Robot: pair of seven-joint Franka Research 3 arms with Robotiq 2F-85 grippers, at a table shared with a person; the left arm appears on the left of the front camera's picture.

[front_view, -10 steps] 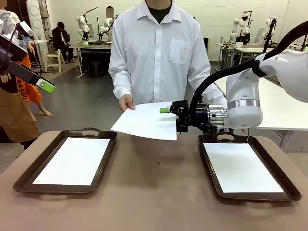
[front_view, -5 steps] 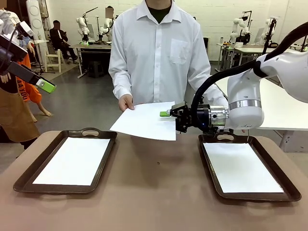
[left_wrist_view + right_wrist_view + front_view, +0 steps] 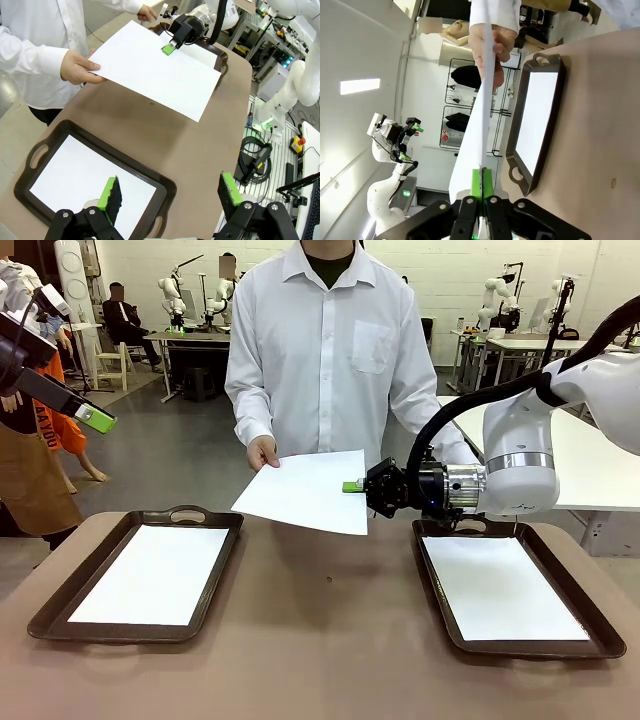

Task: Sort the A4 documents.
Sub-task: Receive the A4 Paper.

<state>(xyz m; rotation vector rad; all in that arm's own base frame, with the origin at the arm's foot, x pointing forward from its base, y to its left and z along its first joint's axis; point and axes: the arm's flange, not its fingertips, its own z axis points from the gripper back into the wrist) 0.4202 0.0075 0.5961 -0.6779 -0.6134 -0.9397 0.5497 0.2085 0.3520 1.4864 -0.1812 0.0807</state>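
1. The A4 document, a thin, blank white rectangular paper sheet (image 3: 308, 491), was held in the air above the far middle of the brown bench (image 3: 330, 640), between the two dark brown handled trays and touching neither.
2. Its long axis ran roughly across the bench, from the person's hand (image 3: 263, 452) at its far left corner to the robot's right hand (image 3: 352, 486) at its right edge, so the sheet was pinched from both ends.
3. The right hand, black with green pads, was clamped on that right edge: in the right wrist view the two pads (image 3: 482, 182) stood together with the paper edge-on between them.
4. I judged that the coming move turned on the person letting go, and that the right-side tray (image 3: 520, 590), just below and beside the right hand, was the nearer resting place.
5. That tray already carried a white sheet (image 3: 500, 588), and the left-side tray (image 3: 140, 575) carried another (image 3: 152, 573).
6. The left hand (image 3: 170, 196) hovered high over the left-side tray, well apart from the held sheet, its fingers spread wide and holding nothing.
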